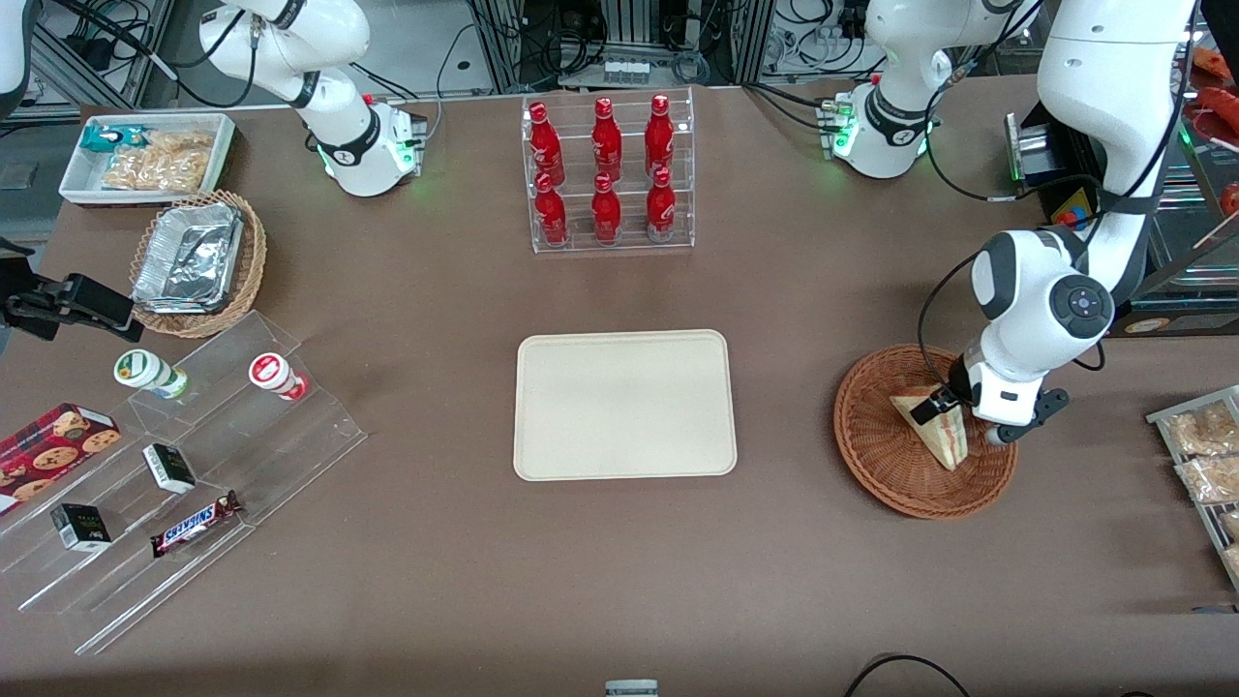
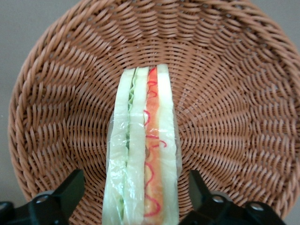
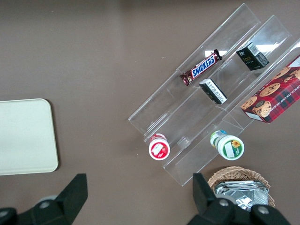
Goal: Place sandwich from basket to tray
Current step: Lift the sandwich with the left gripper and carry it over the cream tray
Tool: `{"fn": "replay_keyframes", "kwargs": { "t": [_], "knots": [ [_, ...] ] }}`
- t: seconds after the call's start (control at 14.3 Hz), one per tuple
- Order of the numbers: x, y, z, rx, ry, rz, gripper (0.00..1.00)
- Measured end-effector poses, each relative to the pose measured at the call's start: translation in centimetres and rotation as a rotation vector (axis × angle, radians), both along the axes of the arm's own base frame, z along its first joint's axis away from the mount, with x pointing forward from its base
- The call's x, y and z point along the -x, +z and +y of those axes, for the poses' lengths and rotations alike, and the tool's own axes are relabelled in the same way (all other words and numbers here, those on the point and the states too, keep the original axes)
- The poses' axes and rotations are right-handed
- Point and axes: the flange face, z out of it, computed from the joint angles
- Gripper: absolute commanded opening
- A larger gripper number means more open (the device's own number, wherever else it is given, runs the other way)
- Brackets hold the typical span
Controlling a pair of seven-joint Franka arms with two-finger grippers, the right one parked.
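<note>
Above the basket [image 2: 225,70], jaws spread over the sandwich [image 2: 143,159].

A brown table [image 1: 465,542] carries everything. At its middle lies a cream tray [image 1: 624,405], bare. Toward the working arm's end sits a round reddish wicker basket [image 1: 876,455], with the gripper [image 1: 944,409] still above it, fingers spread either side of the sandwich [image 1: 944,434]. A clear rack of red bottles [image 1: 608,174] stands farther from the camera than the tray. Toward the parked arm's end are a clear stepped stand [image 1: 194,484], a tan basket [image 1: 254,254] and a white bin [image 1: 145,155].
</note>
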Motion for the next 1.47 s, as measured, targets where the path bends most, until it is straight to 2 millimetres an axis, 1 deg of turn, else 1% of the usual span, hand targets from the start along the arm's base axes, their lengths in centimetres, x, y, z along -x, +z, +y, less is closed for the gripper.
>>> {"fn": "replay_keyframes", "kwargs": {
  "t": [0.07, 0.14, 0.21, 0.35, 0.49, 0.56, 0.63, 0.7, 0.77, 0.84, 0.98, 1.12, 1.33, 1.47],
  "knots": [
    [0.0, -0.2, 0.0, 0.001, 0.015, 0.004, 0.18],
    [0.0, -0.2, 0.0, 0.001, 0.027, 0.005, 0.10],
    [0.0, -0.1, -0.1, 0.001, 0.031, 0.003, 0.07],
    [-0.3, 0.3, -0.2, 0.001, 0.024, -0.004, 0.06],
    [-0.6, 1.5, -0.4, -0.002, -0.047, 0.048, 0.04],
    [-0.8, 2.9, -0.6, -0.003, -0.101, 0.105, 0.04],
    [-1.1, 4.8, -1.1, -0.002, -0.148, 0.156, 0.05],
    [-1.3, 6.9, -2.1, -0.012, -0.201, 0.190, 0.05],
    [-1.5, 8.5, -3.6, -0.041, -0.258, 0.203, 0.06],
    [-1.6, 9.6, -5.5, -0.074, -0.314, 0.200, 0.07],
    [-1.4, 10.2, -10.4, -0.100, -0.411, 0.184, 0.07],
    [-0.8, 9.8, -16.1, -0.105, -0.488, 0.177, 0.06],
    [-0.1, 8.1, -24.3, -0.112, -0.474, 0.171, 0.06],
    [0.1, 6.8, -29.3, -0.108, -0.466, 0.161, 0.06]
  ]
}}
